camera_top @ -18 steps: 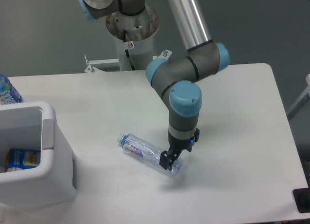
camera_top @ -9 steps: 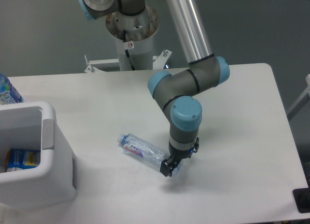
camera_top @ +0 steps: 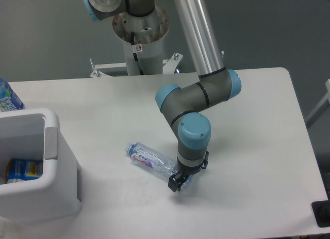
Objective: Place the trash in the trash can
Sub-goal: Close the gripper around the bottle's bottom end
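A crushed clear plastic bottle (camera_top: 152, 162) with a red-purple label lies on its side on the white table, cap end toward the left. My gripper (camera_top: 178, 181) points down over the bottle's right, bottom end. Its dark fingers straddle that end close to the tabletop and look open. The bottle still rests on the table. The white boxy trash can (camera_top: 56, 193) stands at the front left corner. A blue-and-orange foil wrapper (camera_top: 23, 169) lies inside it.
Part of a blue-labelled bottle (camera_top: 7, 97) shows behind the trash can at the left edge. The arm's base column (camera_top: 140, 40) rises at the back centre. A dark object (camera_top: 322, 213) sits at the table's front right corner.
My gripper has come down and slightly left over the bottle's right end, closer to the table. The bottle has stayed where it was.
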### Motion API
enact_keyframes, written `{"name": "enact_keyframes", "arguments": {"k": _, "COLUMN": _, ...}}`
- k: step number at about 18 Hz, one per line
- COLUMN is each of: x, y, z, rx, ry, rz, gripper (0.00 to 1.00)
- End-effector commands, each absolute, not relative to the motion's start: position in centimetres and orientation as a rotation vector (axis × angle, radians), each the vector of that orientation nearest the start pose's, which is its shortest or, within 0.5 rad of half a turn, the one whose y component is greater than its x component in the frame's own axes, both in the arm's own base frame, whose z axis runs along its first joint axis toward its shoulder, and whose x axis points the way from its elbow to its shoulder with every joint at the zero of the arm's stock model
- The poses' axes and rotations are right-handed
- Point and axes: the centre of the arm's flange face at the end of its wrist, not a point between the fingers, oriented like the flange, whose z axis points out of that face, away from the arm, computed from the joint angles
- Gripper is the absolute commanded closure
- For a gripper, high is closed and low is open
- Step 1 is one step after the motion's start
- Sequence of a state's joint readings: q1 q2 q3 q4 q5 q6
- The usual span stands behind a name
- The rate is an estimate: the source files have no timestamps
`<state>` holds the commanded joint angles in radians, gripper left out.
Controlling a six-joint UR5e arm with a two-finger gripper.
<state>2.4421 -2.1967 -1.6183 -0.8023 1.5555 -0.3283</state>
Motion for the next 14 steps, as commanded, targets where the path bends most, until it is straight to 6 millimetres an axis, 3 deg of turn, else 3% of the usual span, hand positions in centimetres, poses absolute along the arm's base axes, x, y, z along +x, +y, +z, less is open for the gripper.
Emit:
{"name": "enact_keyframes", "arguments": {"k": 9, "x": -41.99, "y": 53.06, "z": 17.65, "rx": -2.513, "ry": -1.714, "rz": 0.020, "gripper": 0.22}}
{"name": "enact_keyframes", "arguments": {"k": 14, "x": -41.87, "y": 53.09, "z": 17.69, "rx": -2.514, "ry": -1.712, "rz": 0.020, "gripper": 0.30}}
